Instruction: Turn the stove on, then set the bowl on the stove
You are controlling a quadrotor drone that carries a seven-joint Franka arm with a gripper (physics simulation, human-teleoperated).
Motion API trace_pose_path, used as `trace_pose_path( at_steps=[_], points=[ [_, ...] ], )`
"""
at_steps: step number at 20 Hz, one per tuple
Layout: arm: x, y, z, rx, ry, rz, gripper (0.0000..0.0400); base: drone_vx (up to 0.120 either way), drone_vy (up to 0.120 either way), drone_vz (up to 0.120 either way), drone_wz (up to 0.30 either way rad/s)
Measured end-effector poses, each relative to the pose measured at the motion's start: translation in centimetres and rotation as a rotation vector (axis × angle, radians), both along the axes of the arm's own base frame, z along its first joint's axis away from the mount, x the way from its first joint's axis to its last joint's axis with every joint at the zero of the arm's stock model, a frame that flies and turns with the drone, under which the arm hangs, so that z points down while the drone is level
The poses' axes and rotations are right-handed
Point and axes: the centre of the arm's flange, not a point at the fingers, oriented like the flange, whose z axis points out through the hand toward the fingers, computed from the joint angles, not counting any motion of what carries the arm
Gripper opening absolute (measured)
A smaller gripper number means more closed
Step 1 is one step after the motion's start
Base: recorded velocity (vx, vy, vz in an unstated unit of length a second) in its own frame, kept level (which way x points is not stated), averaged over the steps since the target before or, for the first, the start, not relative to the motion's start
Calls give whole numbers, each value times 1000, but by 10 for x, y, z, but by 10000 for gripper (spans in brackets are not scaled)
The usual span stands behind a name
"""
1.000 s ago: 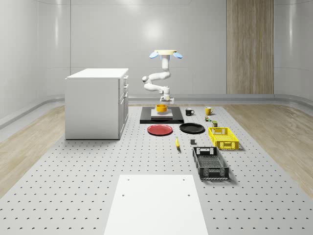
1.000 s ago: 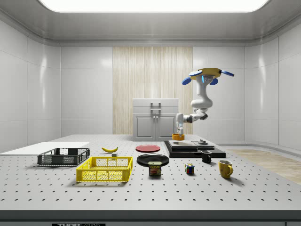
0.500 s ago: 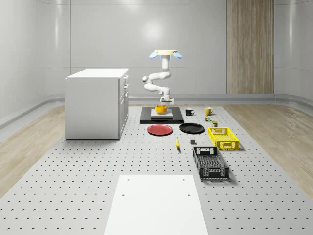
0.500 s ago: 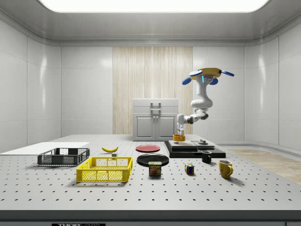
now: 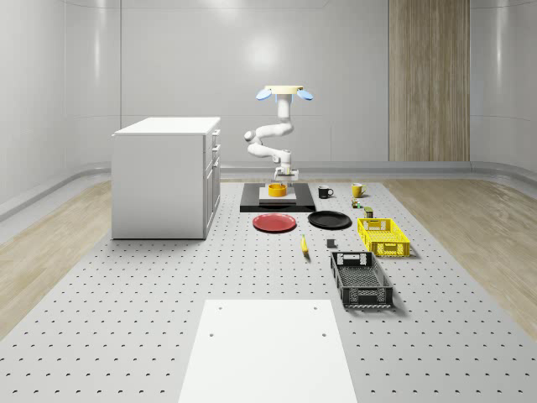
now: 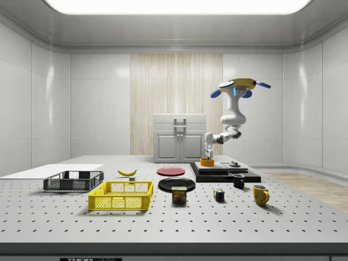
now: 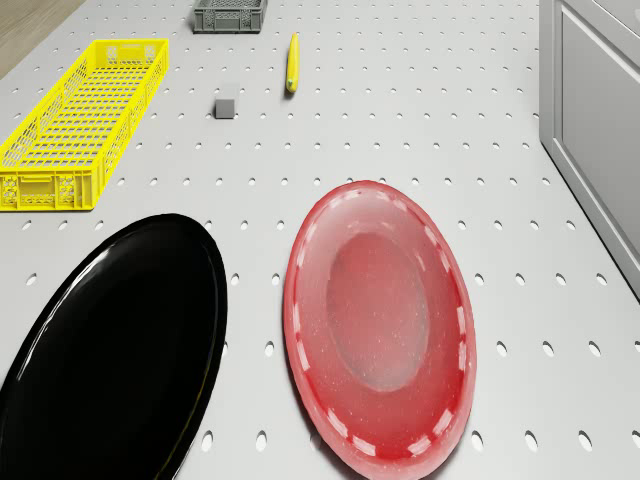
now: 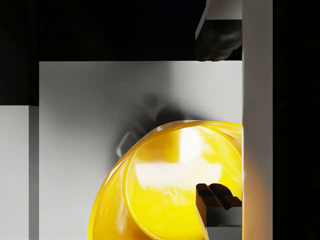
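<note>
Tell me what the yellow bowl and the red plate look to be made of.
Yellow bowl: glossy, likely glazed ceramic or hard plastic; bright highlights glare inside it. Red plate: smooth, shiny, possibly glazed ceramic or plastic; faint speckling and pale dashes around its rim.

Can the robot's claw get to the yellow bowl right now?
Probably yes: the claw is already at the yellow bowl on the stove, one finger inside the rim, nothing between them.
</note>
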Motion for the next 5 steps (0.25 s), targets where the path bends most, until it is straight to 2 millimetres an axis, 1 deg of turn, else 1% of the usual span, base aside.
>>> trace_pose_path(
  at_steps=[5],
  points=[
    [0, 0, 1, 0, 0, 0, 391, 0, 0, 0, 0]
  ],
)
